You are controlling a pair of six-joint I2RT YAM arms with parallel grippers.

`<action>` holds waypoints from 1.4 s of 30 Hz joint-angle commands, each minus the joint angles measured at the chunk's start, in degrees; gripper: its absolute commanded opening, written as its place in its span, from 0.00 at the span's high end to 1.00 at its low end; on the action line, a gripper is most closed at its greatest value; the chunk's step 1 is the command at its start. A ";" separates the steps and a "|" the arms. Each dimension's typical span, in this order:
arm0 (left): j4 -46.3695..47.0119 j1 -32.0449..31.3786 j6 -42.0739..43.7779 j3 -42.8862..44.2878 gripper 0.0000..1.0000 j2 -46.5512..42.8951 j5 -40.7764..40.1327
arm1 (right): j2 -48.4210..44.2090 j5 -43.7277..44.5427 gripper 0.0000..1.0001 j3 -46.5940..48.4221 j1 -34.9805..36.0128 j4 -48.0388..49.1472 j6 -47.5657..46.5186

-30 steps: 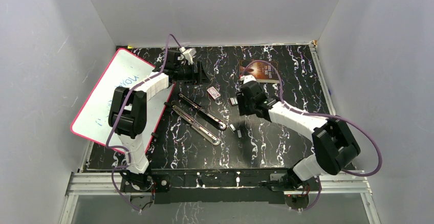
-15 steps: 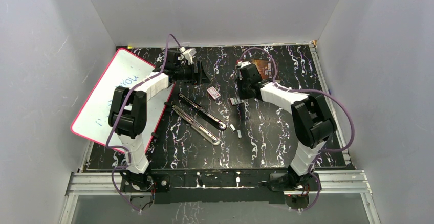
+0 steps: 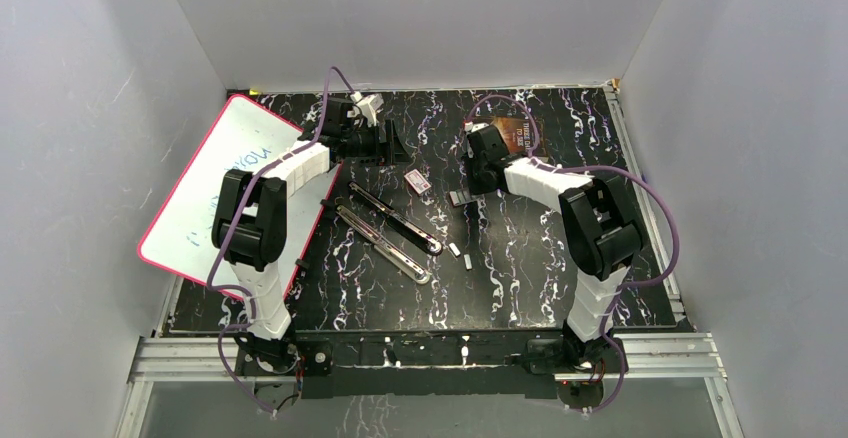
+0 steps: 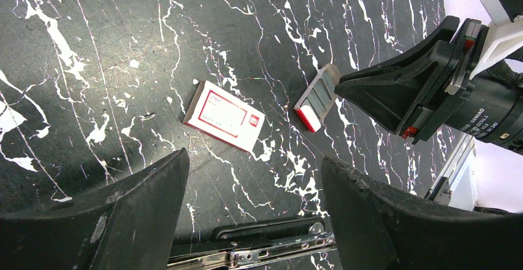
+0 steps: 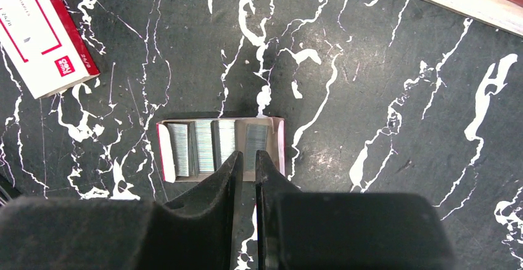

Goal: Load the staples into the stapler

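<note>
The staples are seen in a small open tray, mid-frame from the right wrist. Light, snappy strips, probably best pinched across the long sides. The right gripper is nearly pressed shut over them, catch unclear; the left gripper is spread wide.

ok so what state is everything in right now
stapler: opened out flat on the table
tray: out of its sleeve, uncovered
staples: strips lying side by side in the tray
sleeve: lying flat, apart from the tray
loose strips: two, lying by the stapler's tip
left claw: open, holding nothing
right claw: narrow slit, tips at the tray, grip unclear
</note>
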 commanded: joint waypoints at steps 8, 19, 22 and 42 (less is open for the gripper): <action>-0.49 0.38 0.50 0.15 0.23 -3.36 0.98 | 1.20 3.09 0.73 3.01 -0.36 -0.75 0.12; -0.50 0.36 0.48 0.15 0.23 -3.46 1.05 | 2.84 3.42 0.74 3.63 -0.54 -0.73 0.12; -0.59 0.38 0.50 0.23 0.23 -3.50 0.98 | 3.23 3.35 0.75 3.72 -0.63 -0.84 0.10; -0.77 0.49 0.68 0.23 0.23 -3.66 0.62 | 1.39 2.83 1.00 3.07 -0.63 0.22 0.12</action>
